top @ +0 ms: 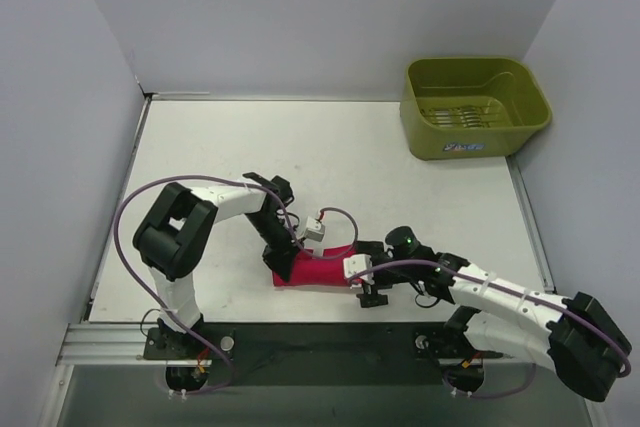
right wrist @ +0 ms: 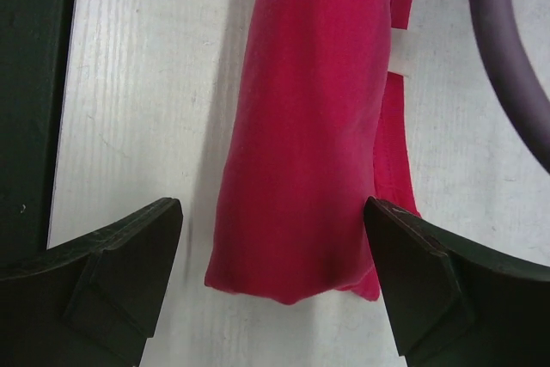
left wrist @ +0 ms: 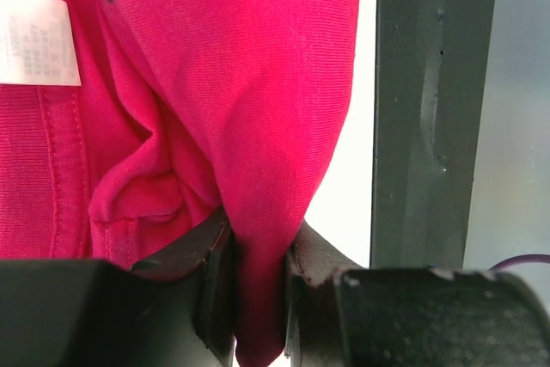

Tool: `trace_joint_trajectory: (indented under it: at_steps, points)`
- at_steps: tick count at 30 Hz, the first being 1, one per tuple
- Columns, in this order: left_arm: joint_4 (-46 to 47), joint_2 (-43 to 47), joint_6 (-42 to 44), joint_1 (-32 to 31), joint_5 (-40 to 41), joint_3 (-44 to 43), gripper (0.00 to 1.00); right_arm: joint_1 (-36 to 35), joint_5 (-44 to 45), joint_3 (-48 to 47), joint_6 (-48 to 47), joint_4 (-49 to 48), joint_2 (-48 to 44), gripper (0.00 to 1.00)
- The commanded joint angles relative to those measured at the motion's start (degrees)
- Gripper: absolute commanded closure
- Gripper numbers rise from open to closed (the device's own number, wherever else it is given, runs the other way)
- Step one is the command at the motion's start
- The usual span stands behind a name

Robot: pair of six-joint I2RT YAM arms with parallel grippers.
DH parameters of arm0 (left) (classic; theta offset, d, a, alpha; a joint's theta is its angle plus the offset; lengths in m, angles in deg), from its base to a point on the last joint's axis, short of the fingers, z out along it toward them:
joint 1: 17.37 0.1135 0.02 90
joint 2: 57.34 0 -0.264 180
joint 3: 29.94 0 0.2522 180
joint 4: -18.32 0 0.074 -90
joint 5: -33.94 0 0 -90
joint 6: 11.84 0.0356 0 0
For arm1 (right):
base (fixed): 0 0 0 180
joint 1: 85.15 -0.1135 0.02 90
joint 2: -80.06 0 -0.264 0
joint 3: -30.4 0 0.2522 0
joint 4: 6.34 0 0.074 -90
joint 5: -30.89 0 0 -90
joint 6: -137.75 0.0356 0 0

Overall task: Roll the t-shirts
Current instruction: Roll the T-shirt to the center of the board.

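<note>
Rolling seems nearly done: left claw pinches a fold of the magenta t-shirt, bundled on the tabletop between both arms, while right claw gapes astride its end, likely needing to close and tuck.

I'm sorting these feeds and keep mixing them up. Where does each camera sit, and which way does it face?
Top external: above and behind the arm bases, looking down on table, t-shirt and bin; both arms show.
Left wrist: on the left arm, looking along the left gripper, shut on a t-shirt fold near the neck label.
Right wrist: on the right arm, looking down past the open right gripper straddling the t-shirt's end.
Shared: all three show the t-shirt.
</note>
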Motion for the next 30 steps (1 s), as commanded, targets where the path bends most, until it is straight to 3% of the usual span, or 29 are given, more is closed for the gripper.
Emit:
trace_joint_trajectory:
  at_steps: [1, 2, 5, 7, 9, 11, 16, 18, 27, 30]
  points:
    - [-4.2, -2.0, 3.5, 1.3, -1.6, -2.3, 0.8, -0.7, -0.4, -4.7, 2.9, -3.5, 4.8, 0.13]
    - [-4.7, -2.6, 3.9, 1.6, -2.0, -2.8, 0.8, -1.0, 0.0, -5.5, 3.1, -3.1, 7.9, 0.22]
    - [-6.2, -3.5, 5.3, 2.4, -2.5, -3.7, 0.8, -1.2, 2.9, -9.8, 5.2, -2.7, 13.4, 0.3]
    - [-8.0, -4.7, 6.7, 2.9, -2.7, -4.5, 0.8, -0.5, 3.6, -13.8, 5.6, -0.7, 16.1, 0.44]
    - [-10.4, -5.7, 7.8, 4.0, -3.3, -6.2, 0.8, 2.0, -0.3, -17.6, 5.7, 6.3, 19.3, 0.71]
    - [-14.8, -7.9, 9.0, 6.1, -4.5, -7.7, 0.8, 3.3, -2.9, -21.2, 6.7, 9.8, 20.9, 0.86]
    - [-29.0, -16.8, 17.4, 8.9, -8.4, -15.9, 0.82, 7.3, -7.8, -29.5, 7.7, 24.8, 26.9, 0.91]
    - [-32.5, -19.1, 16.9, 10.0, -9.1, -18.1, 0.83, 8.9, -11.3, -33.7, 8.9, 30.5, 29.4, 0.92]
    - [-32.3, -23.5, 10.5, 12.8, -11.5, -25.0, 0.74, 19.8, -20.0, -47.8, 8.1, 51.8, 49.0, 0.93]
    - [-32.3, -24.8, 7.0, 13.1, -12.9, -29.0, 0.69, 22.0, -20.8, -49.0, 8.4, 53.3, 51.9, 0.93]
